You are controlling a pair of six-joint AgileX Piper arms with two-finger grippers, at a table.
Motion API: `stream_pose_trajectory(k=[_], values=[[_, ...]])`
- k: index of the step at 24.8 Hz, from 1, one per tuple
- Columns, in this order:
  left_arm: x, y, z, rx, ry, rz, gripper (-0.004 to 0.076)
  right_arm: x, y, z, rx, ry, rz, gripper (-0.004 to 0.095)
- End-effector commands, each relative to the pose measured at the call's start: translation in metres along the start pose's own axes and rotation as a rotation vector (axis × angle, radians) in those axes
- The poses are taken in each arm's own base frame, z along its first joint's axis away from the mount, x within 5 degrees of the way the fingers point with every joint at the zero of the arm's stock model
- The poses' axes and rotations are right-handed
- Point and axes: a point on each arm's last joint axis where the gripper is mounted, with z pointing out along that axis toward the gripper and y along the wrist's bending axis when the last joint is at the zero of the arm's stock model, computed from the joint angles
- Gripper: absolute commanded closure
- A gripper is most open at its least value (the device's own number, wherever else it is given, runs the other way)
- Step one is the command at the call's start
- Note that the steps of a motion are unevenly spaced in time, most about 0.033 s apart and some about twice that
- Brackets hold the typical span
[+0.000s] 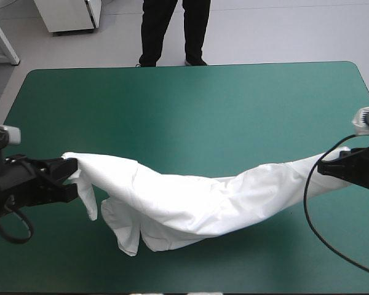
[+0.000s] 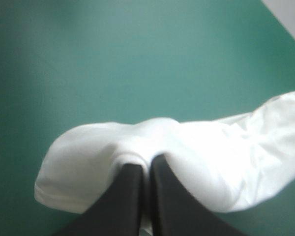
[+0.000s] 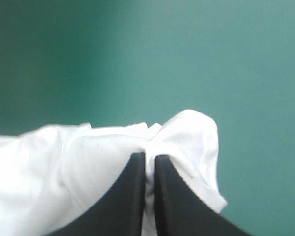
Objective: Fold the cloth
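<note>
The white T-shirt (image 1: pixel 190 200) is stretched in a long sagging band across the front half of the teal-green table, a sleeve hanging down near its left end. My left gripper (image 1: pixel 72 175) holds the left end, its black fingers (image 2: pixel 130 184) all but shut with white cloth (image 2: pixel 196 152) bunched over their tips. At the far right, my right gripper (image 1: pixel 323 166) pinches the other end; its fingers (image 3: pixel 137 172) are nearly shut on a fold of the T-shirt (image 3: pixel 88 162).
The table's far edge (image 1: pixel 190 65) lies well behind the T-shirt, with bare teal-green cover (image 1: pixel 190 117) between. The front edge (image 1: pixel 184 290) runs close below the hanging cloth.
</note>
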Motion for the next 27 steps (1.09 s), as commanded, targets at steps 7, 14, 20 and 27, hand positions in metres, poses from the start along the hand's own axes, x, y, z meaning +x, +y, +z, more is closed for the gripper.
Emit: stream_pose_trajectory(k=[7,14,20,27], values=[[-0.038,0.05,0.134,-0.089,0.187,-0.003,0.0733,-0.042,-0.01,0.168,0.026,0.13,-0.078,0.0923],[-0.042,0.091,0.23,-0.16,0.213,0.037,0.0733,-0.069,-0.018,0.258,0.064,0.13,-0.155,0.0923],[-0.039,0.11,0.271,-0.211,0.184,0.06,0.0733,-0.077,-0.02,0.3,0.064,0.163,-0.186,0.0923],[-0.038,0.114,0.28,-0.216,0.184,0.059,0.0715,-0.078,-0.018,0.315,0.031,0.183,-0.166,0.0896]])
